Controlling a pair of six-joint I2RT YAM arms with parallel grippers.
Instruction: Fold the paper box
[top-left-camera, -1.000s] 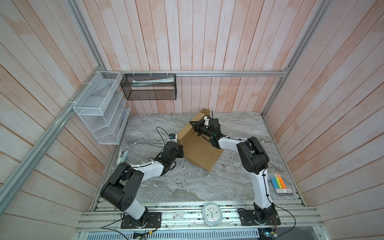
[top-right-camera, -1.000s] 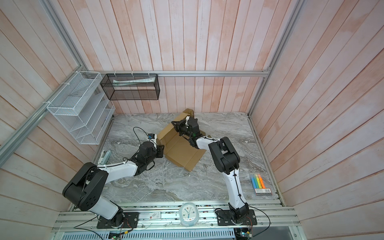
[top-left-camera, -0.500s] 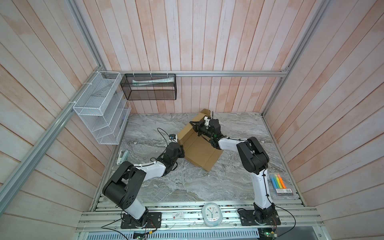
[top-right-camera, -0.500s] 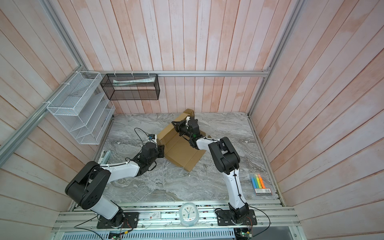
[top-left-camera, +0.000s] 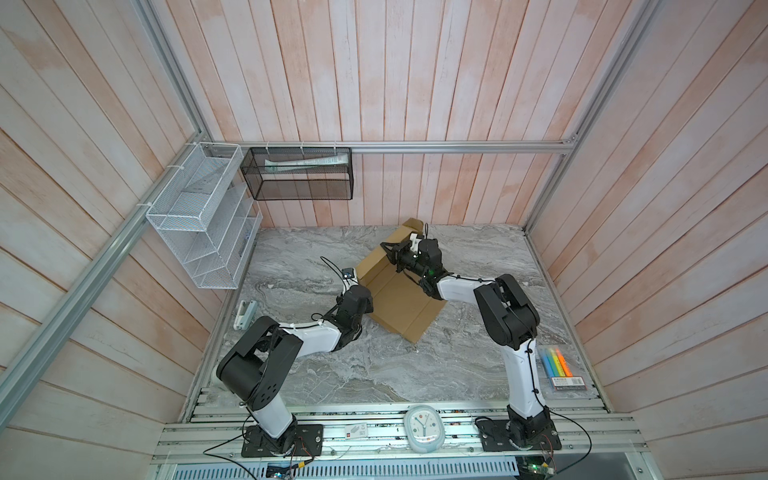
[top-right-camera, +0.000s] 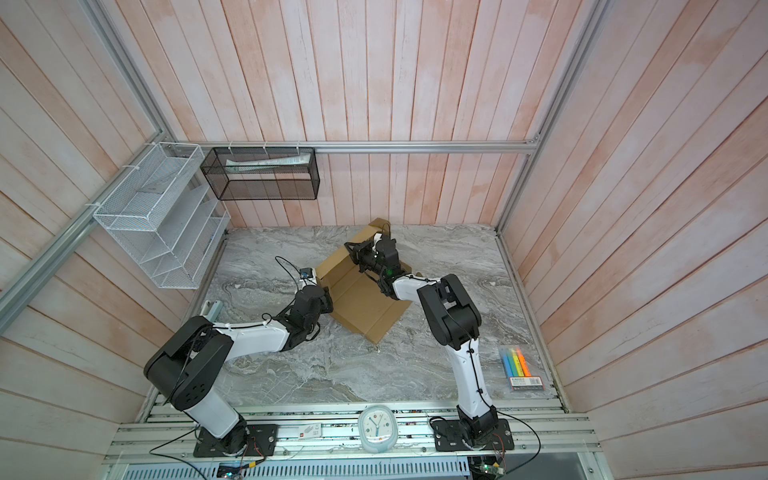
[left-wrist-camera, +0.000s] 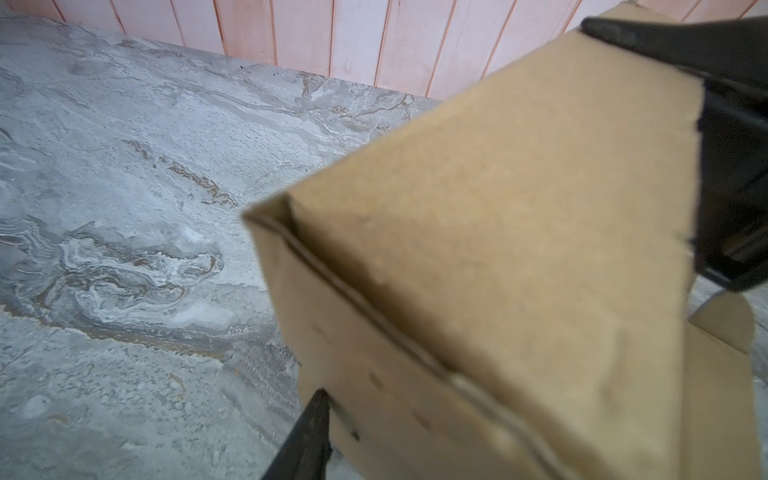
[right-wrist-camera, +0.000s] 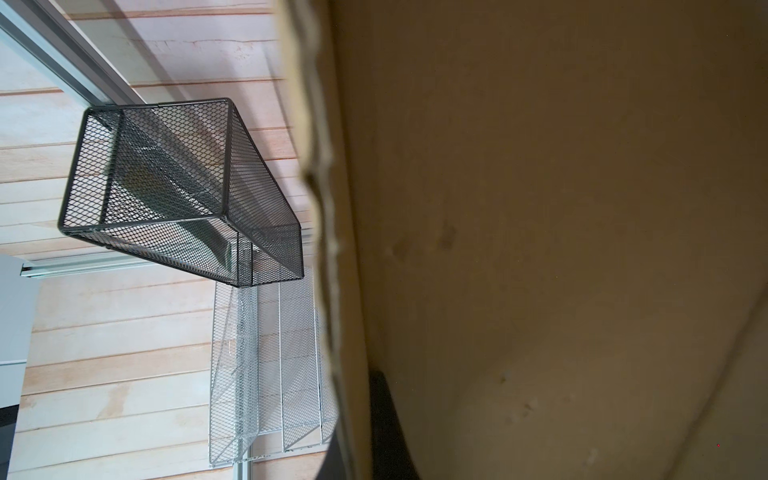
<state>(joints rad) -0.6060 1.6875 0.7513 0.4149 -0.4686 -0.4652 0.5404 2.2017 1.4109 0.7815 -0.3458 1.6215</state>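
Left claw (top-left-camera: 365, 298) edged nearer paper box (top-left-camera: 400, 308), grip unclear; right claw (top-left-camera: 395, 258) clamps its flap.

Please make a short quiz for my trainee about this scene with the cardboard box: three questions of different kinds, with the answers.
1. True or false: the paper box lies completely flat on the table.
2. Where does the right gripper hold the box? A) on a raised flap at the far end B) on the flat near corner C) nowhere, it hovers open
3. Name the colourful item near the table's right edge in both top views.
Key: 1 false, a flap stands up; 2 A; 3 the marker pack.
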